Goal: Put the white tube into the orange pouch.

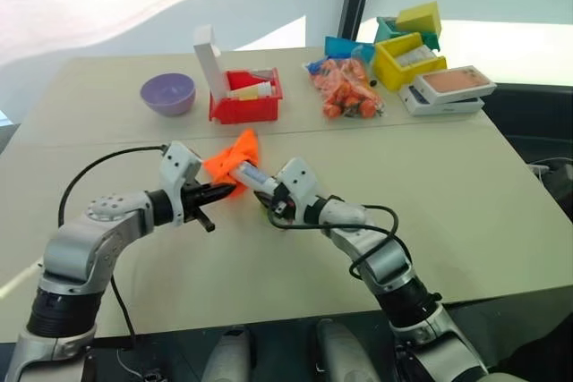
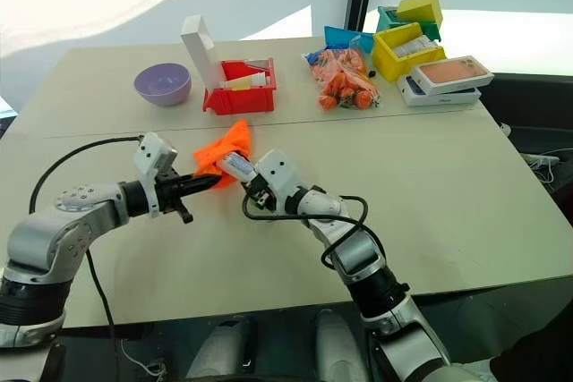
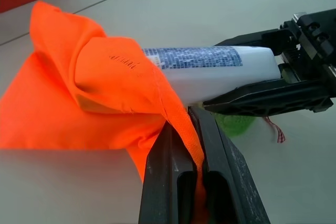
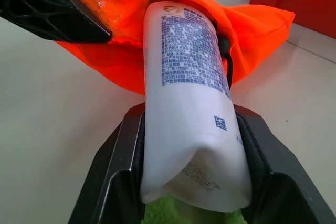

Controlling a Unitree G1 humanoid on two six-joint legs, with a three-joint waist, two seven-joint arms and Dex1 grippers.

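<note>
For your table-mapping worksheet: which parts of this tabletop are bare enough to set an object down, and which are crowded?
Bare: the table's right side, below the flat boxes; its left part, below the purple bowl; and the back left corner. Crowded: the back edge from the red bin past the clear bag of orange pieces to the yellow bins, and the centre, around the orange pouch.

Bright daylight poured in from behind the table (image 1: 501,221), washing the backdrop white. Shadows stayed soft. Head views were sharp; close wrist views blurred at the near edges.
</note>
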